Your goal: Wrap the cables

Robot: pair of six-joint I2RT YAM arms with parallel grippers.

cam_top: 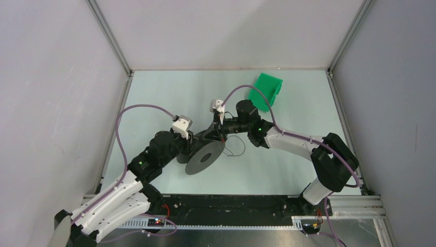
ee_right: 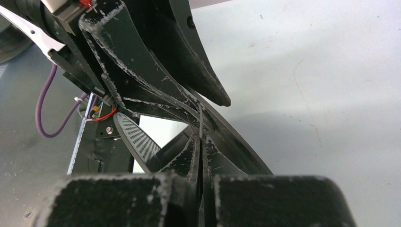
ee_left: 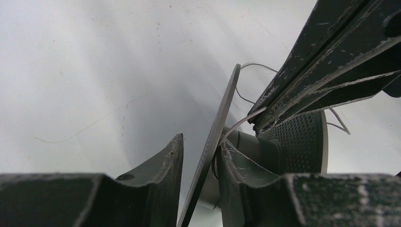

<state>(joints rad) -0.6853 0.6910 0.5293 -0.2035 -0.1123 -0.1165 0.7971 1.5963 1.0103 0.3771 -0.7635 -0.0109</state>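
Left claw (ee_left: 201, 142): fingers apart astride one flange of the reel (cam_top: 212, 150); whether they pinch it cannot be told.
Reel: tilted over the surface (cam_top: 169, 98).
Right claw (ee_right: 201, 144): just behind the reel, clamped together on the cable (ee_right: 200, 120).
Cable: loose curls just right of the reel.
Green bin (cam_top: 266, 90): well beyond the reel.
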